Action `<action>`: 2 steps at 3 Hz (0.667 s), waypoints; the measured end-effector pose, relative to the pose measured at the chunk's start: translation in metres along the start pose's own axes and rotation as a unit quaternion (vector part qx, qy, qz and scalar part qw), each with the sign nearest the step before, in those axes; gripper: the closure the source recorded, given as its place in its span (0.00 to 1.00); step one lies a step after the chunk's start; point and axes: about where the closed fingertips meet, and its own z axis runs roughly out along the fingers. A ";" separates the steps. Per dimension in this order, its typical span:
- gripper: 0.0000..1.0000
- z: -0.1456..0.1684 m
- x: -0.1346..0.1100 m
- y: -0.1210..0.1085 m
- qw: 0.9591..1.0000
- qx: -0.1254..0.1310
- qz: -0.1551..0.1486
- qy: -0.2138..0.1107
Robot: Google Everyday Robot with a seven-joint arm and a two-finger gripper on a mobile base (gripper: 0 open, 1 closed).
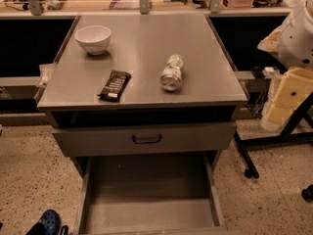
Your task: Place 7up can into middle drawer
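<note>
Camera view, angled down from in front of a grey metal cabinet. On its worktop (146, 33), three things, each apart from the others. Toward the back left corner, a white bowl (93, 38), upright, mouth up. Nearer the front edge and left of centre, a black snack bar wrapper (115, 85), lying flat and slightly skewed. Right of centre, the 7up can (171, 72), lying on its side, silvery end turned toward the front edge, green-and-white label facing up, touching neither wrapper nor bowl. Held by nothing, resting on the worktop and not in any drawer.

Below the worktop, a drawer with a grey front panel (195, 137) and a dark bar handle (146, 139), pulled out a little, a dark gap showing above the panel. Beneath that, the middle drawer (146, 214), drawn far out toward the camera, low side walls left and right, flat grey floor in full sight, front end cut off by the bottom edge.

At the upper right edge, a white rounded shell (296, 31) with small dark dots, seemingly part of the robot. Under it, the claw's pale yellow fingers in the air, and a black stand (243, 155) on the speckled floor (29, 170). At the bottom left, a blue shoe (49, 223).

Claw within the frame, at the right edge; spread wide open.
</note>
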 end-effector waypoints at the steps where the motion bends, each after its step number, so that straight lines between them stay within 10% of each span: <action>1: 0.00 0.000 0.000 0.000 1.000 0.000 0.000 0.000; 2: 0.00 0.026 -0.018 -0.039 0.999 -0.020 -0.014 -0.028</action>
